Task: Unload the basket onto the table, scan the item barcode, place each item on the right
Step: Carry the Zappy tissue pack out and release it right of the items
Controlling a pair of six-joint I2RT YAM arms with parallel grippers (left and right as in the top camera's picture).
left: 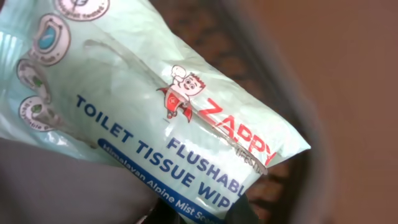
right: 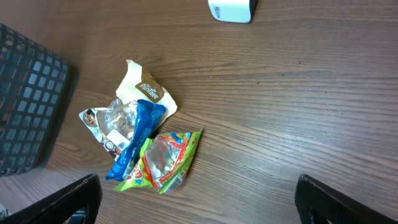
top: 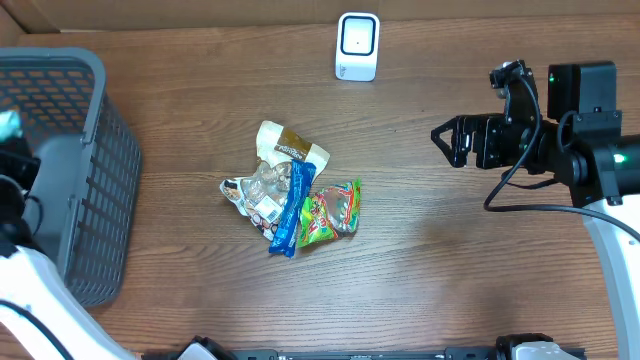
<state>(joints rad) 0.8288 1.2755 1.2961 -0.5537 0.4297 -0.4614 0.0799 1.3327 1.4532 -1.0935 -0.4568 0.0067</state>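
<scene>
Far left, gray mesh basket [top: 100,150] sits at the table edge w/ the L arm held up above it; that's where the item to scan is. L gripper [left: 198,214] is closed. L wrist view is filled by a pale-green Zappy flushable wipes pack [left: 186,106], its lower edge running down between the dark fingers, so I read it as pinched at one end. An edge pinch makes sense: it leaves most of the soft pack's faces free to show a scanner. No barcode on the printed face turned to the wrist cam, so prob. it's on the other side; can't confirm. Basket mesh shows just behind the pack, but it's already lifted out of the basket.

Mid-table, a loose heap: cream snack pkt [top: 285,148] at top, clear crinkled pkt [top: 255,190], blue wrapper [top: 290,215] lying across it, green candy bag [top: 335,210] touching the blue one on its right. Waiting or already done, can't tell which.

Top, right of centre, white barcode scanner [top: 357,45] stands near the far edge, well apart from the basket, so the pack needs carrying across & turning code-side to it.

Right side, R gripper [top: 447,140] hovers above the bare wood table [top: 450,260], jaws spread wide, holding nothing, pointing toward the heap. It sits clear of the basket-to-scanner path, prob. on standby.
</scene>
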